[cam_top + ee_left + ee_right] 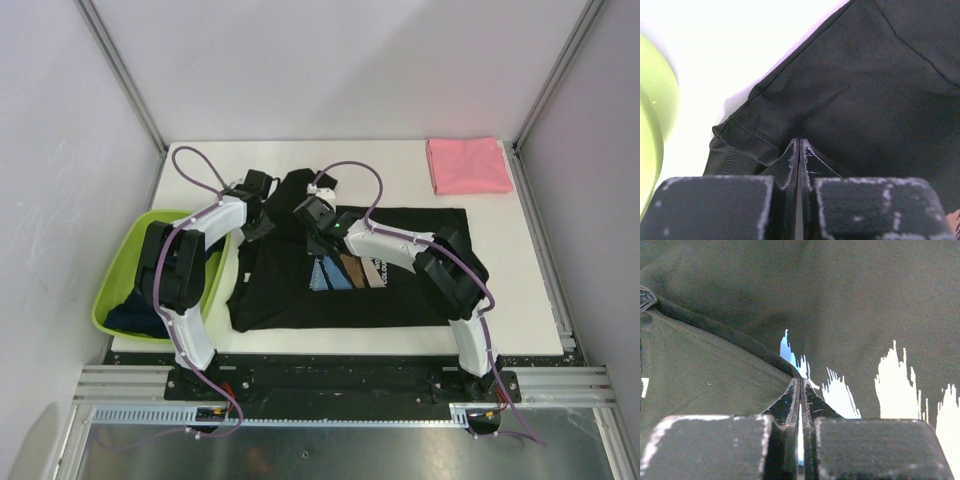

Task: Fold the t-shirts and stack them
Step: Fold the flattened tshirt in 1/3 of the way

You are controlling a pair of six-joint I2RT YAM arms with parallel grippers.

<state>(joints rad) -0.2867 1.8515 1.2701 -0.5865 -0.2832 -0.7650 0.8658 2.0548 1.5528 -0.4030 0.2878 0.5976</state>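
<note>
The left hand (800,146) is clamped on a shoulder of the black t-shirt (410,300) on the worktop (505,265). The right hand (800,385) pinches its cloth by the print (346,272).

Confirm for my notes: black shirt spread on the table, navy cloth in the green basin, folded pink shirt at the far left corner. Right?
No. The top view shows the pink shirt folded at the far right corner of the table, not left. The black shirt is spread out and navy cloth is in the basin.
</note>
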